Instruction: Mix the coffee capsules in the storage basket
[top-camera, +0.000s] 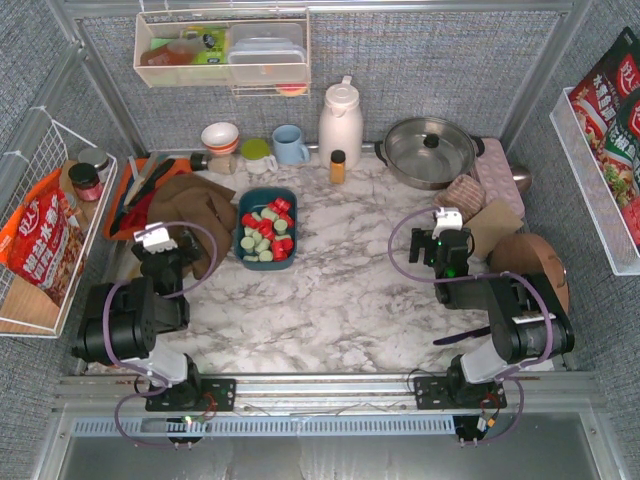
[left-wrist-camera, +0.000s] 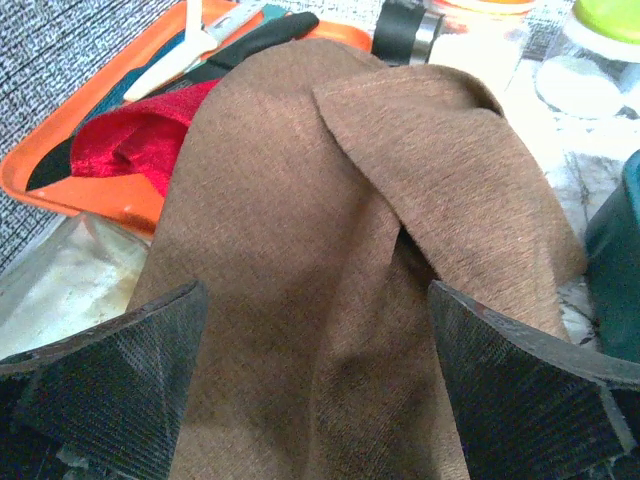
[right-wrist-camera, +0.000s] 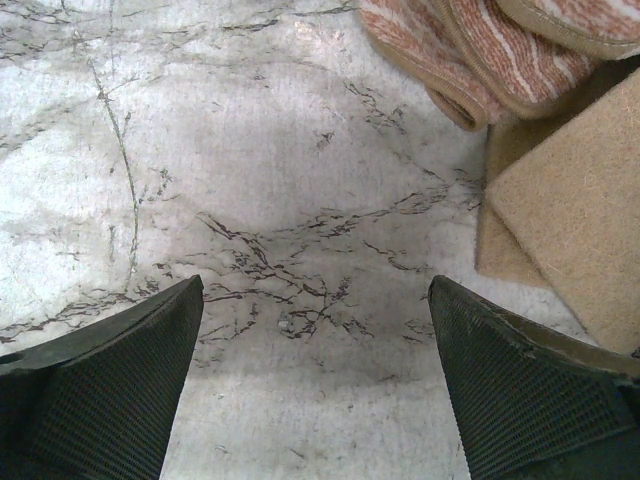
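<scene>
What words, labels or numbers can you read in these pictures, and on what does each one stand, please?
Red bag in the left wire rack: white Chinese characters, too blurred to read.
Red packets in the right wall basket: white Chinese characters, too small to read.
Green pack on the top shelf: print illegible.
Coffee capsules, storage basket: no text visible.
Both wrist views: none.

Near left: left arm folded back on itself, elbow low, forearm reaching toward the far side; left gripper pointing forward, nearly level, jaws spread wide, its dark ribbed fingers sitting in the lower corners of the wrist view and clasping nothing. Near right: right arm folded much the same, forearm angled far and left. The right gripper gapes likewise, fingers well apart, nothing held.
</scene>
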